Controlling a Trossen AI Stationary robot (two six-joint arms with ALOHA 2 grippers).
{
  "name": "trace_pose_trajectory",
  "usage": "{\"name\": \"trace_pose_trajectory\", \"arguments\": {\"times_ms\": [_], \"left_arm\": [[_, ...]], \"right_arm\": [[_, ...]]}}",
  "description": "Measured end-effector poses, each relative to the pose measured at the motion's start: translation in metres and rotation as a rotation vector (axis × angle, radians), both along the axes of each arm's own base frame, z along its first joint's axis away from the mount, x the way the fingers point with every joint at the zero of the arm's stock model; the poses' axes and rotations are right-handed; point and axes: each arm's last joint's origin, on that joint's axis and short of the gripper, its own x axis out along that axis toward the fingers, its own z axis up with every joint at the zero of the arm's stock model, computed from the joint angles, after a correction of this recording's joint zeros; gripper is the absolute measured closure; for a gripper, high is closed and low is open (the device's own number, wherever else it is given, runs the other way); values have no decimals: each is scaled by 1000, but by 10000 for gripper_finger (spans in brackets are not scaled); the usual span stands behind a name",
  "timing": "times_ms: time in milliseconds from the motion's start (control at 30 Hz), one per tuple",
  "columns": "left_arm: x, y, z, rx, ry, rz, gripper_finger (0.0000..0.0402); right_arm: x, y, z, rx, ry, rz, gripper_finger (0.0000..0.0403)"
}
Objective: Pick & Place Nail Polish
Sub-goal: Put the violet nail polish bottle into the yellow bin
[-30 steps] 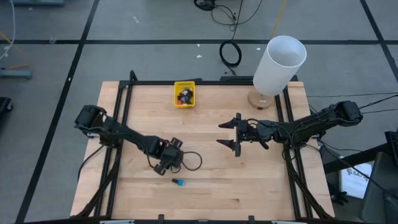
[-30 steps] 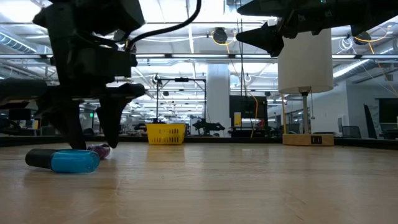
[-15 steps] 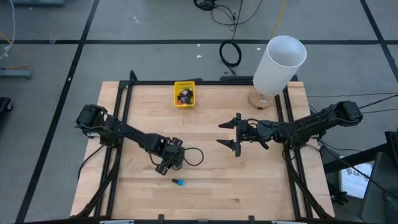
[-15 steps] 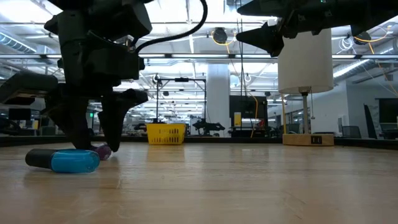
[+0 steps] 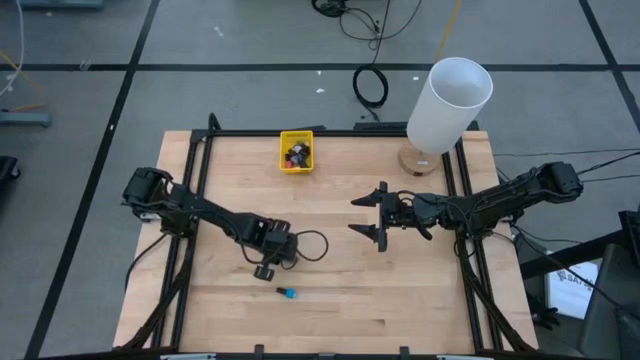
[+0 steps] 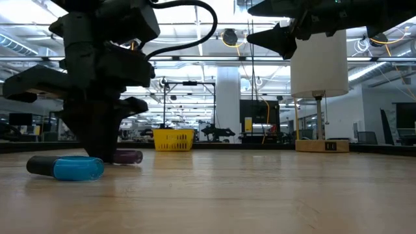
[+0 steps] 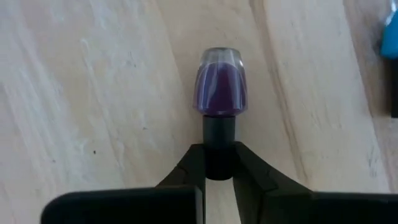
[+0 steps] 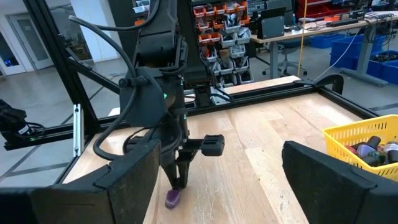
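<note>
On a pale wooden tabletop (image 5: 400,290) framed by black rails, the left gripper (image 7: 219,175) is pressed down at the table's surface with its two dark fingers pinching the black cap of a small purple nail polish bottle (image 7: 221,90) that lies on its side on the wood, well in from the left edge and toward the front edge. In the low view, the purple bottle (image 6: 127,156) pokes out beside the gripper's base. Just beside it, nearer the front edge, lies a small blue nail polish bottle with a dark cap (image 5: 287,293), on its side and apart from the gripper. The right gripper (image 5: 372,214) hangs above the middle of the table toward the right edge, its fingers spread wide and holding nothing. A small yellow rectangular bin (image 5: 296,151) with several bottles inside sits at the back edge; a white cylindrical lamp shade on a wooden base (image 5: 448,105) stands at the back right corner.
</note>
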Motion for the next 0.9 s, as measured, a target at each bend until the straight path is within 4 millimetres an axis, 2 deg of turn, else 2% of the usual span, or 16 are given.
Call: {"name": "trace_pose_trajectory", "arguments": {"times_ms": [167,300,400,500,600,733,900], "left_arm": [[6,2,7,40,-98,28,370],[14,6,31,-6,-277,7,370],[15,19,47,6,-359,-2,370],[12,39,62,8,-454,21,370],[6,66,69,-15,-579,69,370],[-9,101,70,-29,-765,159,370],[-26,136,59,-4,-925,299,370]], "right_arm": [[0,0,0,0,0,0,83],[0,0,0,0,0,0,83],[0,0,0,0,1,1,83],[0,0,0,0,2,3,83],[0,0,0,0,0,4,83],[0,0,0,7,1,4,83],[0,1,0,5,2,7,83]]}}
